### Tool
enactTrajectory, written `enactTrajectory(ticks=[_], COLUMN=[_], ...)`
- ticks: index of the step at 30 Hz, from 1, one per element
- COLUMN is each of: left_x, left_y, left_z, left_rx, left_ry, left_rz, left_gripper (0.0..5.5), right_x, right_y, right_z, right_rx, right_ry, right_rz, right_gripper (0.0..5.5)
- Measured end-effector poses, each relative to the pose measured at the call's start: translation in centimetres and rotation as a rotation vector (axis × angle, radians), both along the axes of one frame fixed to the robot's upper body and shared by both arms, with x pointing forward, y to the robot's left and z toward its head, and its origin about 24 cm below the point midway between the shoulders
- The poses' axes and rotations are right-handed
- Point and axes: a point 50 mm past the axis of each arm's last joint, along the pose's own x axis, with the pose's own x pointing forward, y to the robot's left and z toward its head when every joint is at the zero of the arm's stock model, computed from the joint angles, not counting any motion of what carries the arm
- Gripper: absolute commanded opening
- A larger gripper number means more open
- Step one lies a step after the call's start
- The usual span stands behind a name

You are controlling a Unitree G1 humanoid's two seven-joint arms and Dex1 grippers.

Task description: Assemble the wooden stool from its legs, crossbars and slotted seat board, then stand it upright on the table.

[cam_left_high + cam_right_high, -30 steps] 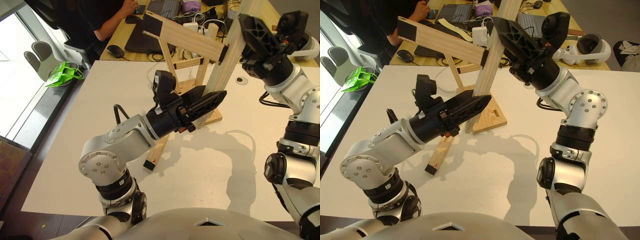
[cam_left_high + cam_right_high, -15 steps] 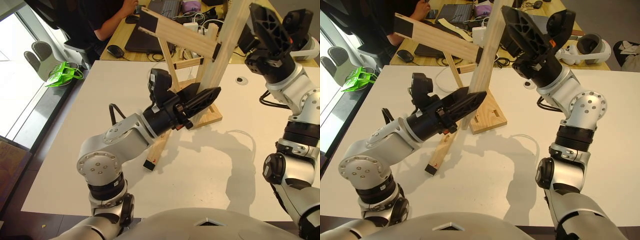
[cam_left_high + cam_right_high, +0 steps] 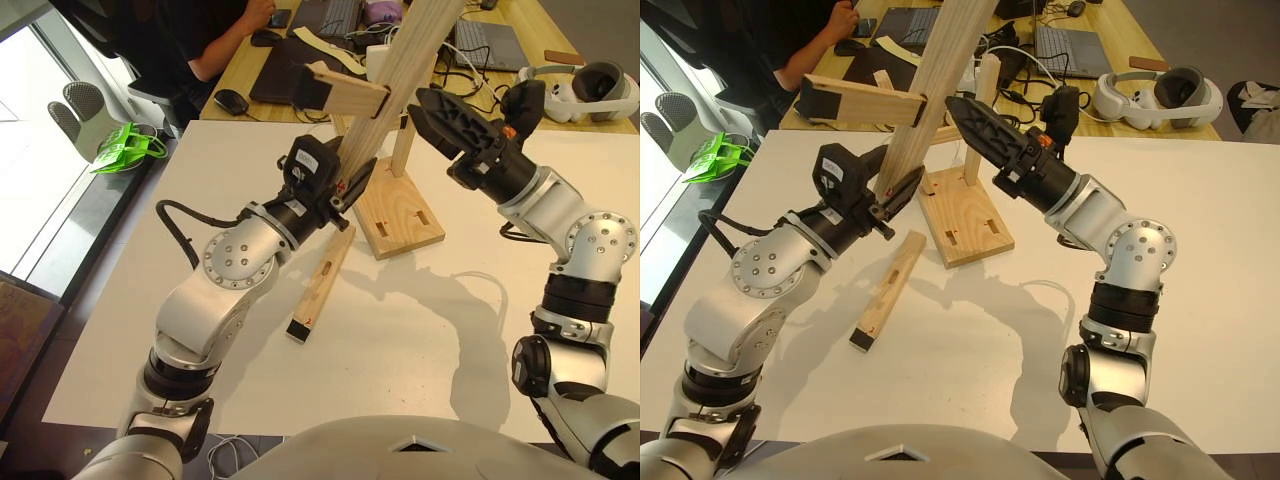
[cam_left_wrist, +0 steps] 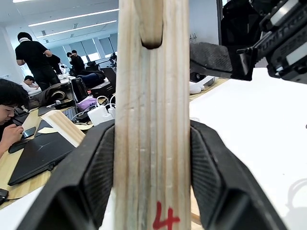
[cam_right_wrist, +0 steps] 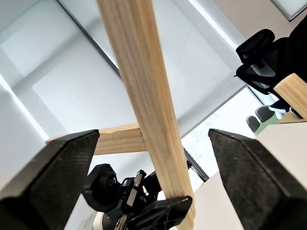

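My left gripper [image 3: 347,186] is shut on the lower end of a long wooden leg [image 3: 400,75] that slants up and away. In the left wrist view the leg [image 4: 152,120], marked with a red 4, sits clamped between the black fingers [image 4: 91,177]. A crossbar [image 3: 345,90] sticks out from the leg to the left. My right gripper [image 3: 440,110] hangs open just right of the leg, not touching it. The slotted seat board [image 3: 405,222] lies flat on the table with a short wooden piece [image 3: 405,150] standing in it. A loose leg [image 3: 320,285] lies beside the board.
The white table [image 3: 420,350] has free room in front and to the right. A curved shadow [image 3: 480,275] lies right of the board. A desk behind holds laptops, cables and a headset [image 3: 590,85]; a person sits at its left end.
My right gripper has let go of the leg's upper part and dropped lower, away from it. My left arm has swung the leg and crossbar leftward, and the leg leans over more.
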Motion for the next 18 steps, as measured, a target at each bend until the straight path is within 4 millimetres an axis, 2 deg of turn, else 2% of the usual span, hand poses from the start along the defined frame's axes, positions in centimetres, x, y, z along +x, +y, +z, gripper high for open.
enactTrajectory(ticks=[8,16,18], left_x=[-0.2,-0.2,-0.2], left_y=[-0.1,-0.1,-0.2], left_z=[-1.4,-1.5,-1.6], left_rx=[0.097,0.134,0.141], left_ry=[-0.024,-0.040,-0.042], left_rz=[-0.006,-0.009,-0.012], left_gripper=[2.03,2.03,2.03], right_x=[0.9,1.2,1.3], right_y=[-0.1,0.3,0.6], right_z=[0.4,0.6,0.4], right_rx=[0.013,0.035,0.030], right_ry=[0.003,-0.004,0.000], right_rz=[-0.063,-0.065,-0.072], right_gripper=[4.20,2.98,2.50])
